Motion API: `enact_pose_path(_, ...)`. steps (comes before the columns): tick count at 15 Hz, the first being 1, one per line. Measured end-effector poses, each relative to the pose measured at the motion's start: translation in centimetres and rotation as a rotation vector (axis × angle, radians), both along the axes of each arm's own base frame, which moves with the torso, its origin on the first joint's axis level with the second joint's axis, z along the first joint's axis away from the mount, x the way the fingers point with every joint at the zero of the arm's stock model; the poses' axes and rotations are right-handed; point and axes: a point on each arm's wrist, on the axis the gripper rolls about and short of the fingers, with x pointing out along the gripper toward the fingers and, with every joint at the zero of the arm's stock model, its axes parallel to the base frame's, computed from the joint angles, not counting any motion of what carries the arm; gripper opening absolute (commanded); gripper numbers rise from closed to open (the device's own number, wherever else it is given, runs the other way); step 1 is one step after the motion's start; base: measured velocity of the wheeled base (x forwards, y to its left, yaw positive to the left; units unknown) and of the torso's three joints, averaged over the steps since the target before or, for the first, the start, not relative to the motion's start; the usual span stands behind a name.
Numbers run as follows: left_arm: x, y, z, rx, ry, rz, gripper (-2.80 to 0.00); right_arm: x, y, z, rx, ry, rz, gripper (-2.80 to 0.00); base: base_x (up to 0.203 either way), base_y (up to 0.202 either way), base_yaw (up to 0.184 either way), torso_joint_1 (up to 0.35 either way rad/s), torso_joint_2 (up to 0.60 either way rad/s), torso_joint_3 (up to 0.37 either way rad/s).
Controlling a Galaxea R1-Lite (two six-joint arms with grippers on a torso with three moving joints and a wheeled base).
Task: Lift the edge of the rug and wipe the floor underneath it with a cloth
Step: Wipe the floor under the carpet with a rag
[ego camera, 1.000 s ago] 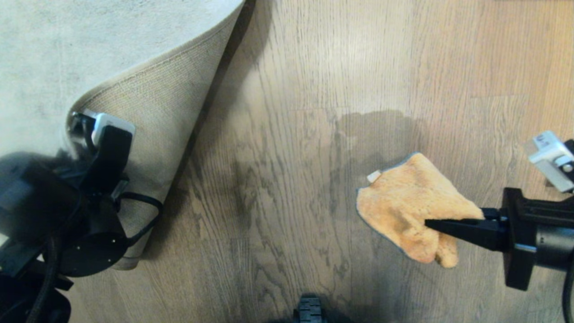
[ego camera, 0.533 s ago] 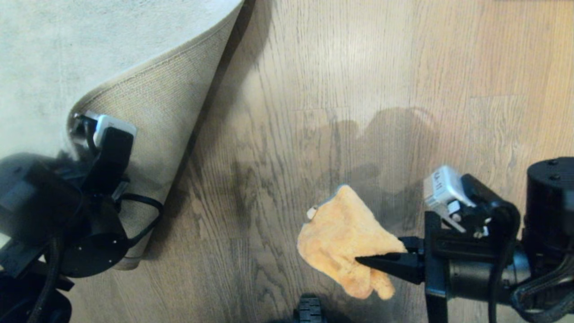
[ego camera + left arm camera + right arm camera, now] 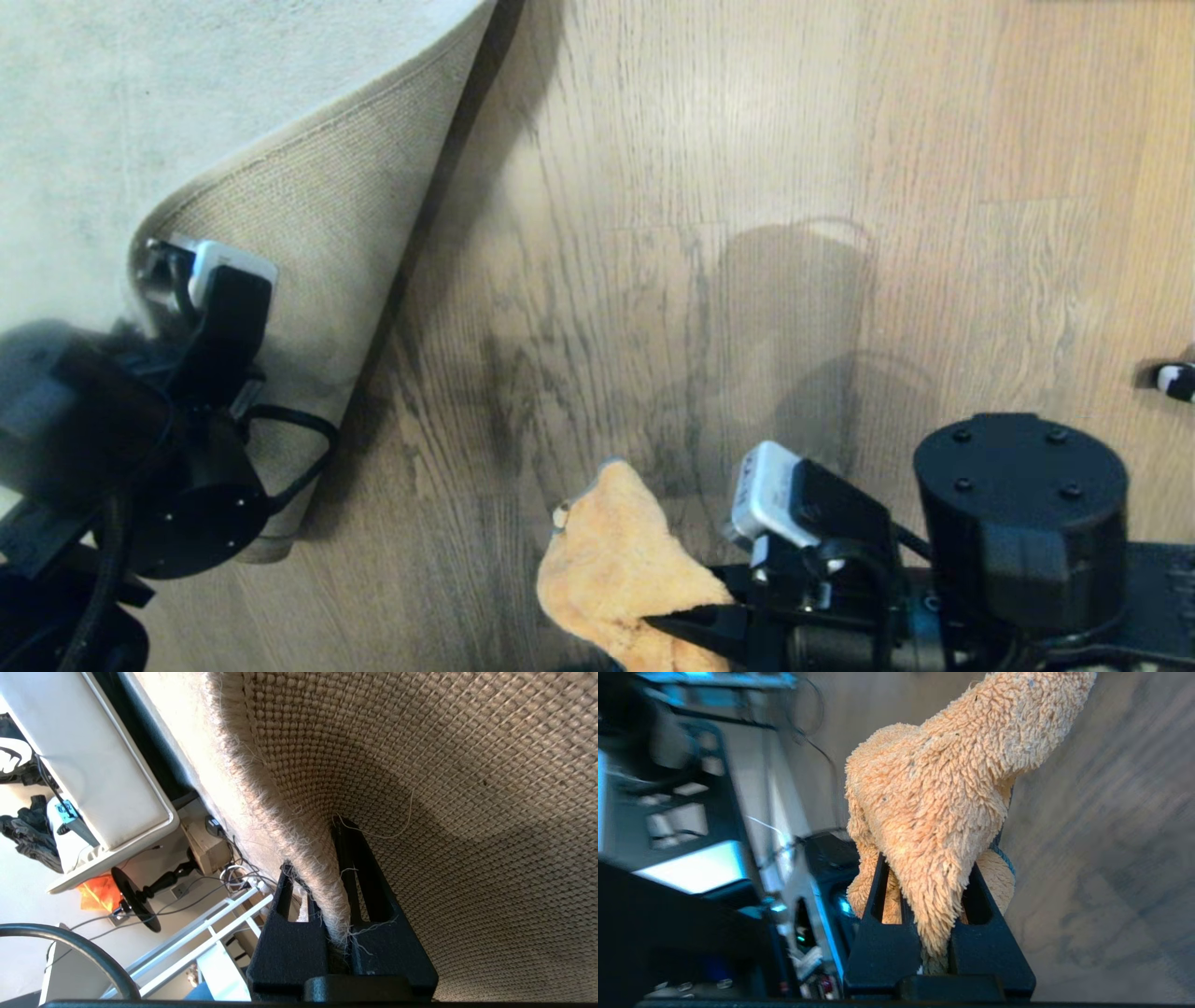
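the right gripper [image 3: 936, 914] is clenched on the cloth [image 3: 943, 793], a fluffy orange-tan rag with a blue-grey trim and a small white tag, low in the head view well above the floor [image 3: 747, 187]. the left gripper [image 3: 329, 891] pinches the rug edge [image 3: 299, 858], folding it up so its tan woven backing shows beside brown wood-grain planks.

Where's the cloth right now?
Head view, bottom centre: the cloth hangs pinched in the right hand above bare floor, right of the lifted rug edge.

Brown wood-grain floor [image 3: 766, 140], soft window glare (upper middle), white furniture [image 3: 100, 772]
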Motion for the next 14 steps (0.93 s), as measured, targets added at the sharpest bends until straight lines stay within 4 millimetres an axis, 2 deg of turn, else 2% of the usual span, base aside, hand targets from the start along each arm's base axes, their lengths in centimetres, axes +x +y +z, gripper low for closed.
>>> enact_pose_path(6,0.0,0.0,0.0,-0.001,-0.001,0.004,-2.8,0.3,3.4,-2.1,-0.078,0.009,-0.031,-2.8,0.0,0.0,0.0,0.0,0.0,0.0)
enact_pose_path(11,0.2,0.7,0.0,-0.003,-0.003,0.031,-2.8,2.5,8.0,-3.0,-0.035,0.022,-0.04,-2.8,0.0,0.0,0.0,0.0,0.0,0.0)
enact_pose_path(14,0.3,1.0,0.0,-0.005,-0.006,0.047,-2.8,3.7,10.1,-4.3,-0.024,0.052,-0.054,-2.8,0.0,0.0,0.0,0.0,0.0,0.0)
